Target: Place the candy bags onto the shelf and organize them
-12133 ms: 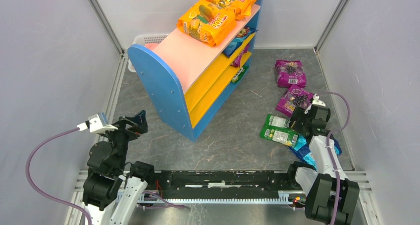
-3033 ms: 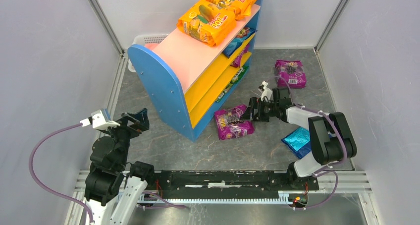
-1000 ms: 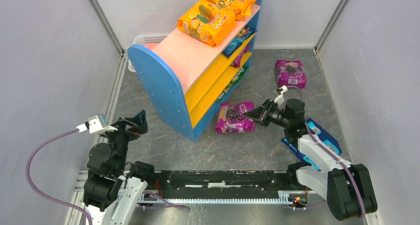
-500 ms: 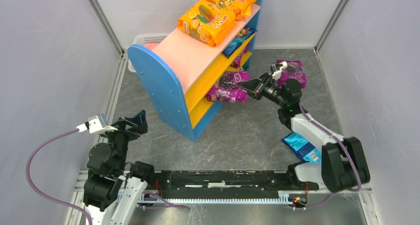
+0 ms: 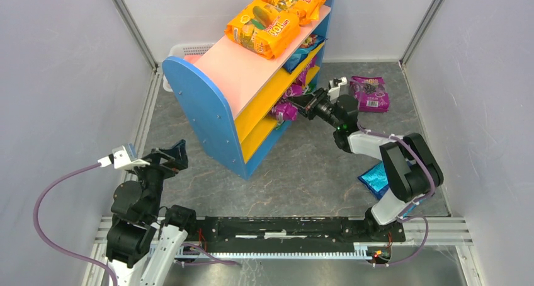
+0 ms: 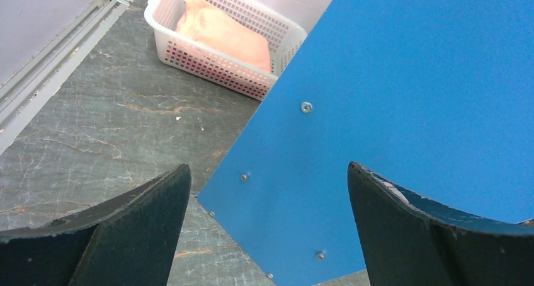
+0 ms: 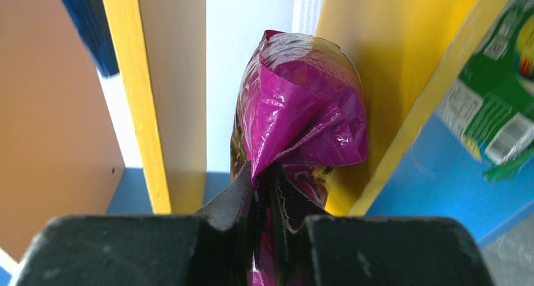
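In the top view, the purple candy bag (image 5: 284,107) is seen pushed into the shelf (image 5: 201,103) between its two yellow boards, so that most of it is hidden. Half a second ago it was still largely outside the shelf front. It is gripped by the right end effector (image 5: 303,103). Two orange candy bags (image 5: 263,28) are laid on the pink top; their lettering is too small to be read with certainty. A second purple bag (image 5: 370,94) lies on the desk (image 5: 302,172) to the right, and a blue bag (image 5: 376,177) is partly covered by the right arm. The left end effector (image 5: 171,157) is held near the shelf's near panel. In the left wrist view, its fingers are spread apart, and a white basket (image 6: 220,40) is shown, cut off by the blue panel. In the right wrist view, the fingers are clamped on the purple bag's crimped edge; a green bag (image 7: 497,116) is cut off at the right edge, its print unreadable.
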Robot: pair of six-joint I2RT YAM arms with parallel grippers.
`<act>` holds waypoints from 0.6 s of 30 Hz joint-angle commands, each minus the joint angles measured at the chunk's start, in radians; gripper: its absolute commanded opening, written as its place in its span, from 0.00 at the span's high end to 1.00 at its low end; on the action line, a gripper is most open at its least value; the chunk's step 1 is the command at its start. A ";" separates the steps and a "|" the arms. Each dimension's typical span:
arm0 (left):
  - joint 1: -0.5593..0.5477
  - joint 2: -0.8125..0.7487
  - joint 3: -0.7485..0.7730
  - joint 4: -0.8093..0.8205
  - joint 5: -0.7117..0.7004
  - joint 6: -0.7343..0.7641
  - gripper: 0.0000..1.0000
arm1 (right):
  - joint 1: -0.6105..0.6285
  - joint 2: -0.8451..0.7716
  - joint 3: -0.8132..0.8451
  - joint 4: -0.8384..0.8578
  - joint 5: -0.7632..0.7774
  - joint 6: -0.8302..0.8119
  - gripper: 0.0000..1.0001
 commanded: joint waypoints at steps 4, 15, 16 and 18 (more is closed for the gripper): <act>-0.001 0.027 0.000 0.034 -0.010 0.040 0.00 | 0.048 0.113 0.156 0.153 0.222 -0.044 0.93; 0.011 0.044 0.000 0.038 -0.013 0.039 0.00 | 0.082 0.185 0.173 0.133 0.407 -0.040 0.93; 0.011 0.047 0.000 0.038 -0.012 0.039 0.00 | 0.085 0.187 0.172 0.132 0.417 -0.036 0.93; 0.011 0.052 0.000 0.039 -0.011 0.039 0.00 | 0.095 0.183 0.167 0.129 0.444 -0.035 0.92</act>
